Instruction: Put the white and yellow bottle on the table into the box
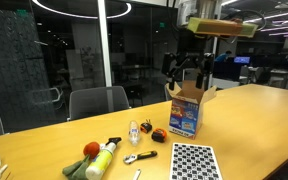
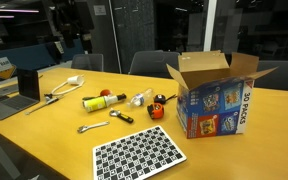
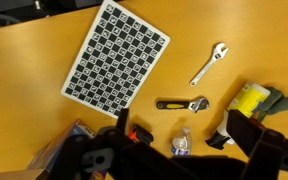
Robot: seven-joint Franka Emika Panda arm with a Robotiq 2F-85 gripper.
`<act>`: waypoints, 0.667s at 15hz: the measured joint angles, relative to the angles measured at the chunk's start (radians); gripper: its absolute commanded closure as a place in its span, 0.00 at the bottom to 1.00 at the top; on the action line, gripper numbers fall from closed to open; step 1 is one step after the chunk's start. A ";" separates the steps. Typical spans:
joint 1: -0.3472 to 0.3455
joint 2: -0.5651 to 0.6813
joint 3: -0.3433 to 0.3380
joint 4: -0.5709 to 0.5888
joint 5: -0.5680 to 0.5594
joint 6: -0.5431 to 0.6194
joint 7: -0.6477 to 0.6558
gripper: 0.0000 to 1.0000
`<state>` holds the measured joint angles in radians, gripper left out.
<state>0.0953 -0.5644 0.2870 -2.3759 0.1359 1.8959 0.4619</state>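
The grasp has not begun; this is the reach toward the bottle (image 1: pixel 102 158). The pincer (image 1: pixel 189 72) hangs high off to the side of the open box (image 1: pixel 184 110), well apart from the bottle. In the wrist view the pincer (image 3: pixel 174 138) looks released: its 2 dark fingers stand wide apart with nothing between them.

The bottle lies on its side on the bench (image 1: pixel 254 120), at the far end of the row of objects from the box. A red-orange ball (image 1: pixel 90 150) sits just beside it. Between bottle and box lie a small clear bottle (image 1: pixel 134 130) and a wrench (image 1: pixel 139 157), with the checkered board (image 1: pixel 192 160) in front of the box.

Next, I judge, the pincer must travel along the bench, come down over the bottle's middle and turn so the fingers close across its round body, not along it. The ball is close, so the fingers need to drop clear of it. The box (image 2: pixel 214 95) has its flaps up and a wide mouth.

The bottle (image 2: pixel 96 102) is a pale yellow-green cylinder with a white end. It looks smooth and could roll if nudged. In the wrist view only part of the bottle (image 3: pixel 250 100) shows, at the right.
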 measured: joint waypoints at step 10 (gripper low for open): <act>0.055 0.515 0.032 0.198 0.274 0.414 0.273 0.00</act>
<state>0.1506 -0.0490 0.3187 -2.1780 0.4097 2.3103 0.7350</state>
